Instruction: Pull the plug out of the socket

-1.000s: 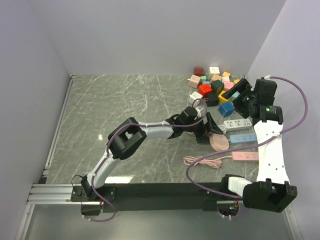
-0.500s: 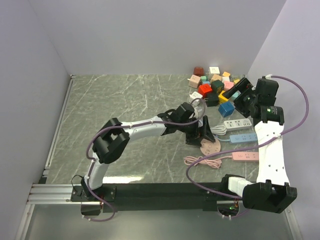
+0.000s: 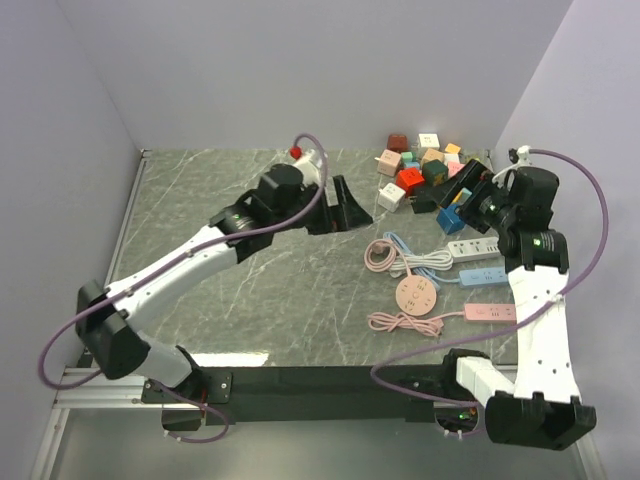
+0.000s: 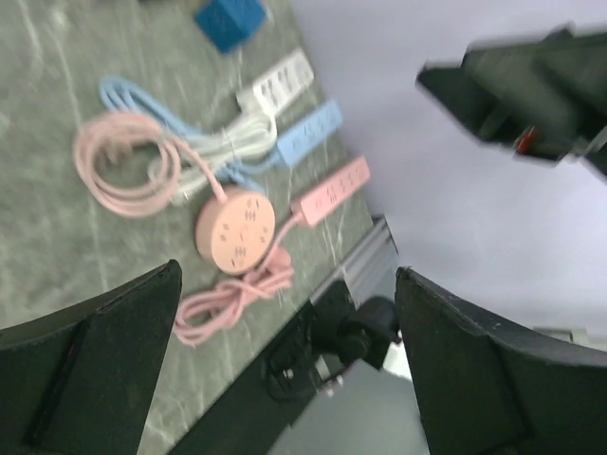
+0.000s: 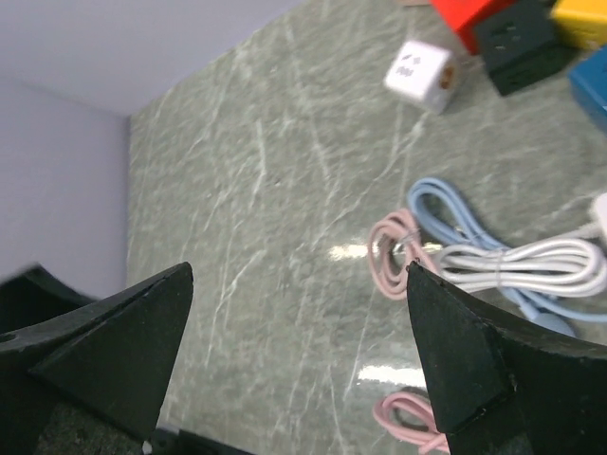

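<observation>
A round pink socket (image 3: 416, 295) lies flat on the table right of centre; it also shows in the left wrist view (image 4: 235, 230). Its pink coiled cable (image 3: 381, 255) lies just behind it, loose on the table, and shows in the right wrist view (image 5: 389, 256). I see no plug standing in the round socket's face. My left gripper (image 3: 340, 205) is open and empty, raised high over the back middle of the table, well left of the socket. My right gripper (image 3: 465, 190) is open and empty, held in the air above the cubes.
A white power strip (image 3: 475, 247), a blue one (image 3: 482, 275) and a pink one (image 3: 490, 312) lie at the right with bundled cables (image 3: 405, 322). Several coloured cube adapters (image 3: 425, 165) crowd the back right corner. The table's front rail (image 3: 300, 380) runs along the near edge.
My left arm has lifted off the round pink socket and swung back and left, fingers open. The socket slid a little left and now lies uncovered. The right arm barely shifted.
</observation>
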